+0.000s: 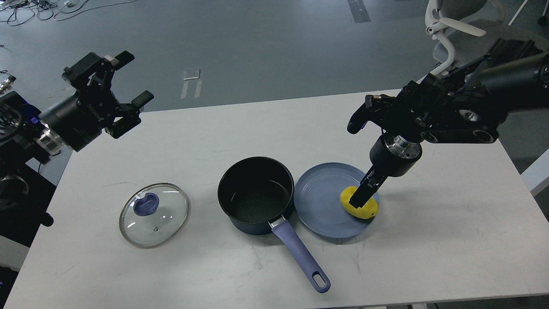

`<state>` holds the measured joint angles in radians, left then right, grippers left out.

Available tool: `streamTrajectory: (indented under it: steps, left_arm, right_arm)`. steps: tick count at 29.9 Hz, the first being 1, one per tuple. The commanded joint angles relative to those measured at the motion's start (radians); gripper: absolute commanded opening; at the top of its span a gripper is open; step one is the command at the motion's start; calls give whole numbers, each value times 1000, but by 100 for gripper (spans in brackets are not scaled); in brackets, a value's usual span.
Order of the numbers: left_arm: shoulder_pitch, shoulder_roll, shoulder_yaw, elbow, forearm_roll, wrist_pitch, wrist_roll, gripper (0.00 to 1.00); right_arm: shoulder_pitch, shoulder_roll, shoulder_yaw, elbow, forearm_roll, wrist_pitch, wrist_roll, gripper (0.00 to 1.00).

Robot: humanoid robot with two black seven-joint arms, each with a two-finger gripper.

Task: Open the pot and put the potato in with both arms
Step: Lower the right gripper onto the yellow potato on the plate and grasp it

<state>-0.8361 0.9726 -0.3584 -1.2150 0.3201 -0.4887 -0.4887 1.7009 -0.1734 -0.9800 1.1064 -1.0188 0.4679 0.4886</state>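
Observation:
The dark pot stands open at the table's middle, its purple handle pointing to the front right. Its glass lid with a blue knob lies flat on the table to the left. The yellow potato lies on the right side of a blue plate next to the pot. My right gripper points down and is right at the potato. Only one dark finger shows, in front of the potato. My left gripper is open and empty, high above the table's back left corner.
The white table ends at the right and front edges. A white chair stands behind the back right corner. Cables lie on the floor at the far left.

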Motion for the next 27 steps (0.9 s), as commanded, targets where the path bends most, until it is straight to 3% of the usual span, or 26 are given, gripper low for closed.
streamTrajectory:
  steps: [1, 7, 18, 21, 24, 27]
  left_arm:
    - [0, 0, -7, 0, -1, 0, 0, 98]
    - [0, 3, -8, 0, -1, 0, 0, 98]
    - [3, 6, -13, 0, -1, 0, 0, 98]
    - [2, 6, -13, 0, -1, 0, 0, 98]
    - [3, 4, -13, 0, -1, 0, 0, 98]
    - [3, 1, -13, 0, -1, 0, 0, 98]
  right_arm:
    - [-29, 11, 0, -13, 3, -2, 0, 99]
    - [-81, 58, 0, -95, 5, -38, 0, 99]
    - [-102, 78, -3, -99, 12, -44, 0, 95]
    - [-109, 81, -3, -99, 31, -46, 0, 89]
    - [-109, 81, -3, -99, 31, -48, 0, 75]
    - [-112, 81, -5, -99, 31, -48, 0, 68]
